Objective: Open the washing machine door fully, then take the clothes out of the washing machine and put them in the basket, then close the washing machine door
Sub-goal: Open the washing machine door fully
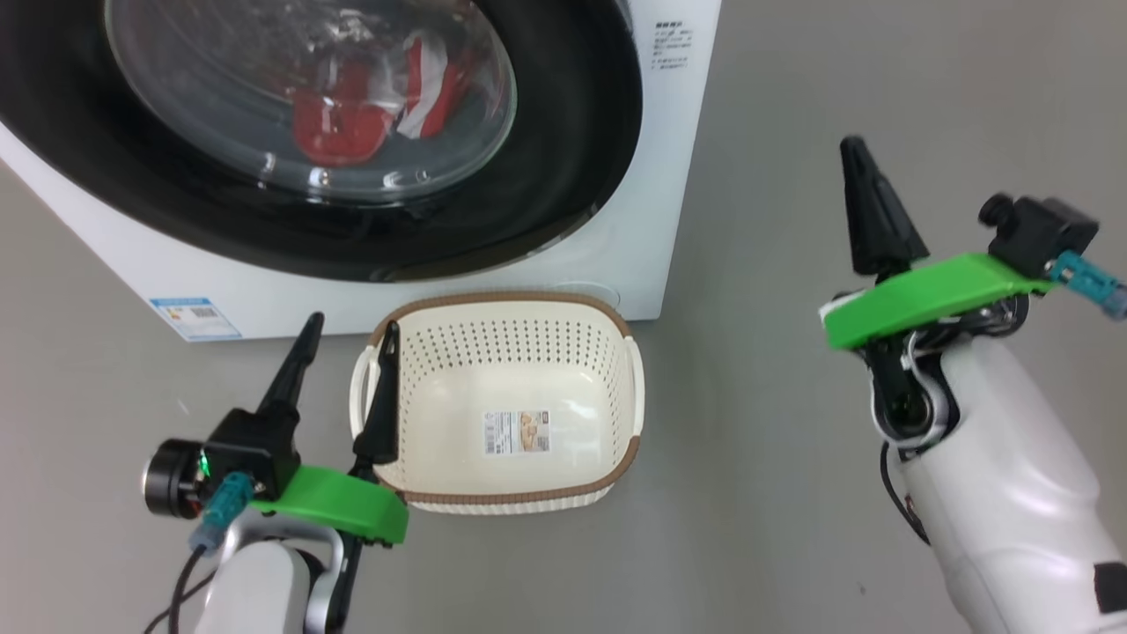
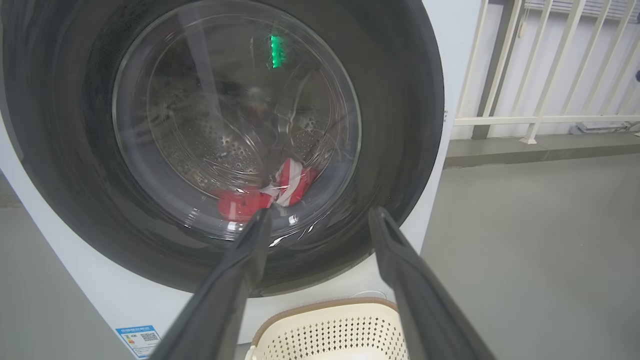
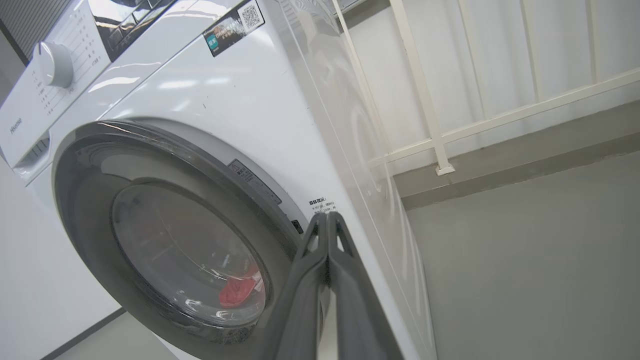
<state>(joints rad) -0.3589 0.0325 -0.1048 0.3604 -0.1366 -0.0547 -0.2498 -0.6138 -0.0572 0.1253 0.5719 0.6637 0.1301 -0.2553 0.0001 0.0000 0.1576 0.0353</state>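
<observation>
Washing machine door (image 1: 581, 132) sits closed on the washing machine (image 1: 643, 255); the clothes (image 1: 352, 123) lie low in the drum, red behind the glass. The basket (image 1: 502, 299) stands on the floor (image 1: 757, 396) just in front of the machine, sticker showing on its bottom. Left gripper (image 1: 351, 323) is spread wide and holds nothing, at the basket's left rim. Right gripper (image 1: 852, 145) is clenched on nothing, off to the machine's right.
</observation>
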